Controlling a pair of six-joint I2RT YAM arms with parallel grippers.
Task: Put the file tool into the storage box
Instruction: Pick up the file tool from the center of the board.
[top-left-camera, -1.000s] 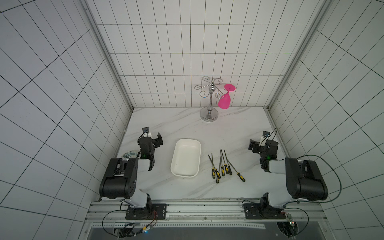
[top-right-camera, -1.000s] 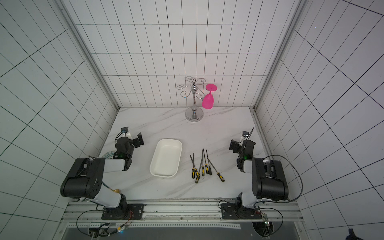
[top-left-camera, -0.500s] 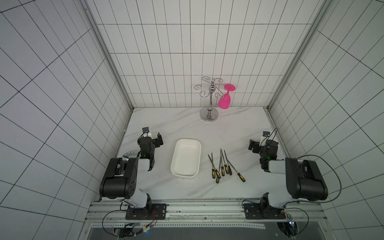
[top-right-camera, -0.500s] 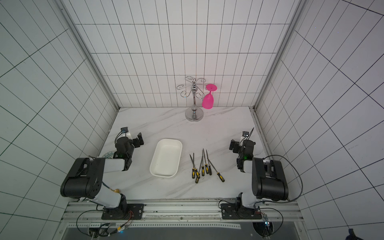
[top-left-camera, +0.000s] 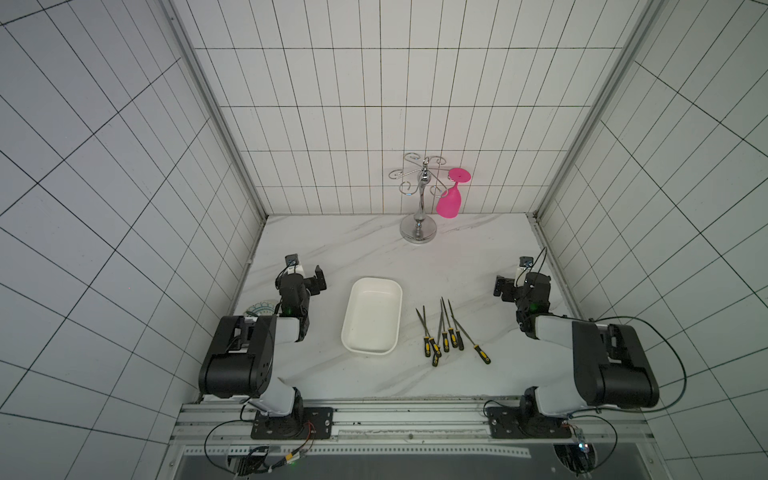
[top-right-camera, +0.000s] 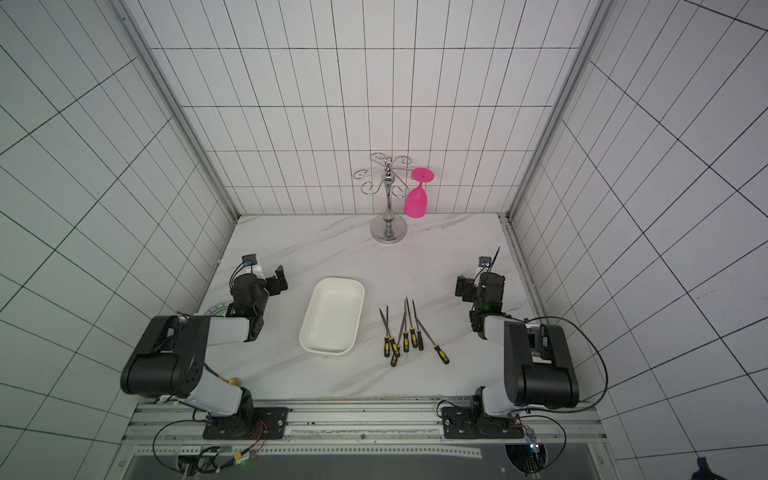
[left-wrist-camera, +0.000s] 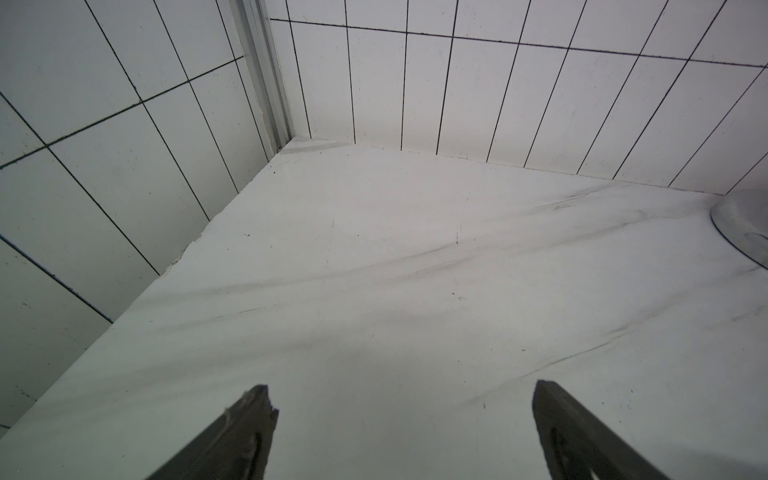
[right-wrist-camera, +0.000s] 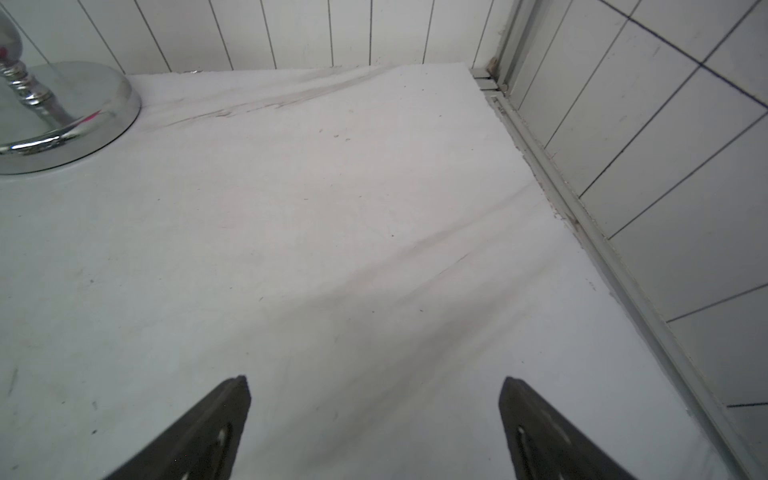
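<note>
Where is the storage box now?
In both top views, the storage box lies near the middle of the marble table, with the files close on its right.

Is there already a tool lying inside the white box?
No, the storage box is empty; the files lie beside it.

White marbled tabletop (top-left-camera: 374, 257), and the white storage box (top-left-camera: 372, 318) sits mid-surface, nothing in it. Just to its right lies a loose fan of yellow-and-black-handled files (top-left-camera: 445, 343), handles toward the front. Well behind the box stands a chrome stand (top-left-camera: 418, 229). Left of the box, a patterned dish (top-left-camera: 259, 309), partly hidden.
</note>
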